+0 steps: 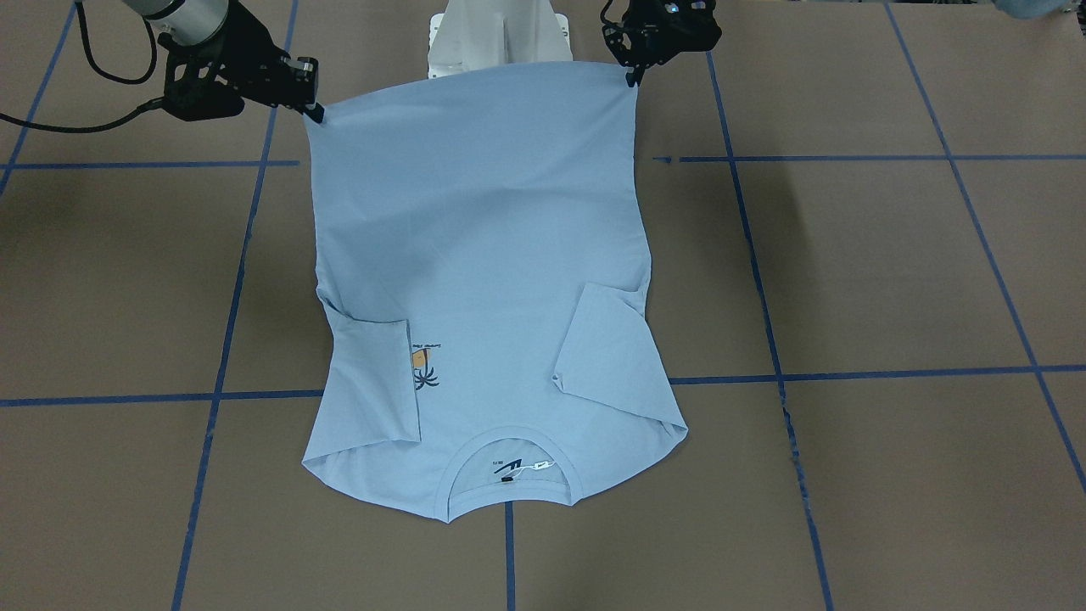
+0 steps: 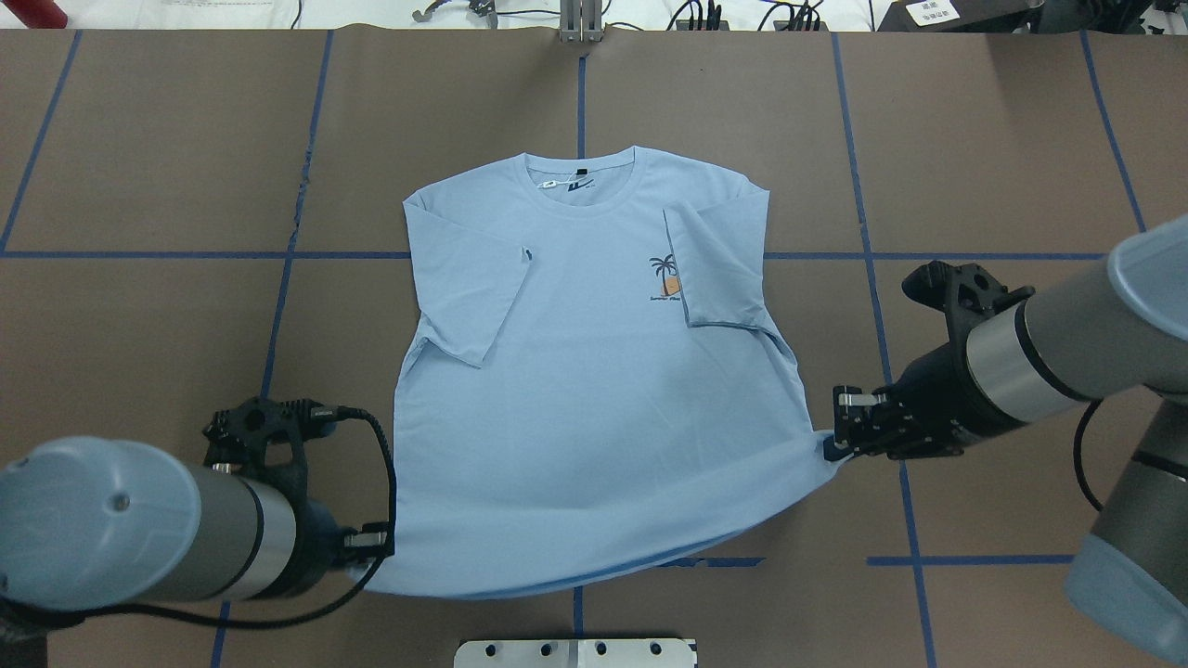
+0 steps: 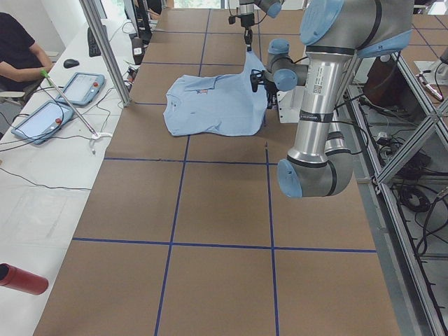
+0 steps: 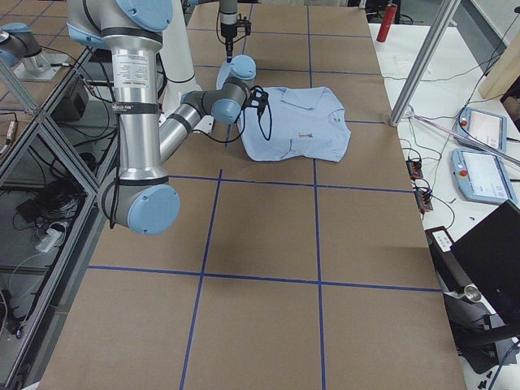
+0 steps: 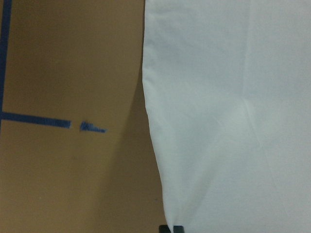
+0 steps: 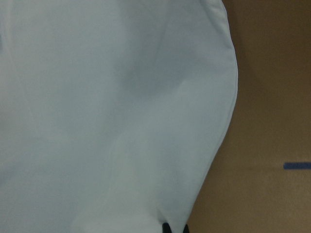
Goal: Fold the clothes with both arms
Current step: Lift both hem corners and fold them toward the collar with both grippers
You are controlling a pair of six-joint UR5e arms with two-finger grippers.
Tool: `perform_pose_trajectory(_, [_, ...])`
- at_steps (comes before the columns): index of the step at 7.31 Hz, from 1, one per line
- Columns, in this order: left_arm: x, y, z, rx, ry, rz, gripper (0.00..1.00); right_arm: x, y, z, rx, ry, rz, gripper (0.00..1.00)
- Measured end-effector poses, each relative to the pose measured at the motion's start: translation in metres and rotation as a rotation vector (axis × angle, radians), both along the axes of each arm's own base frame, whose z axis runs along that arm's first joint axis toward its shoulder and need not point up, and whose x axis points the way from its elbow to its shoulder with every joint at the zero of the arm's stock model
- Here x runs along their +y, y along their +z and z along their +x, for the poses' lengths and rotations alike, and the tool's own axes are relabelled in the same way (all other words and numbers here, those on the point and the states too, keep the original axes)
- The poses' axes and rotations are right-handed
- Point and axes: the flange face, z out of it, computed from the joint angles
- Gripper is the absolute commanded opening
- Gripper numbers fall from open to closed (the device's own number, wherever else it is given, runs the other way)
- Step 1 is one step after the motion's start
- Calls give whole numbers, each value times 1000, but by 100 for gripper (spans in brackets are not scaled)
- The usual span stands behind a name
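T-shirt [image 2: 594, 399]: blue, face-up, sleeves folded in | left pincer [image 2: 369, 545], right pincer [image 2: 832, 448]: gripping hem corners

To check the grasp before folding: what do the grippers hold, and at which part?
Both hold the T-shirt by its bottom hem: the left gripper at one corner, the right gripper at the other.

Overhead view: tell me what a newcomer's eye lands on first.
A light blue short-sleeved T-shirt lies on the brown table, both sleeves folded inward, collar away from the robot. The black two-finger left gripper and right gripper each pinch a bottom hem corner, holding the hem well raised.
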Motion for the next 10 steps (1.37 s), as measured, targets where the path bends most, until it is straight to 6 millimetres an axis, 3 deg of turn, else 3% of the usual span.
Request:
perform_pose_trajectory(2, [-73, 4, 9, -42, -83, 22, 0, -55, 3, 17, 10, 94, 27, 0])
perform_pose_trajectory(3, [-109, 7, 7, -64, -127, 29, 0, -81, 2, 11, 18, 118, 36, 0])
perform_pose_trajectory(5, [-172, 11, -4, -102, -203, 45, 0, -136, -1, -18, 42, 145, 32, 0])
perform_pose_trajectory(6, [-202, 15, -3, -115, -232, 53, 0, -162, 3, -19, 61, 169, 32, 0])
perform_pose_trajectory(8, [-249, 31, 4, -111, -277, 69, 0, -218, 7, -13, 95, 221, 25, 0])
perform_pose_trajectory(10, [-280, 45, 11, -95, -306, 83, 0, -272, 6, -28, 130, 252, 1, 0])
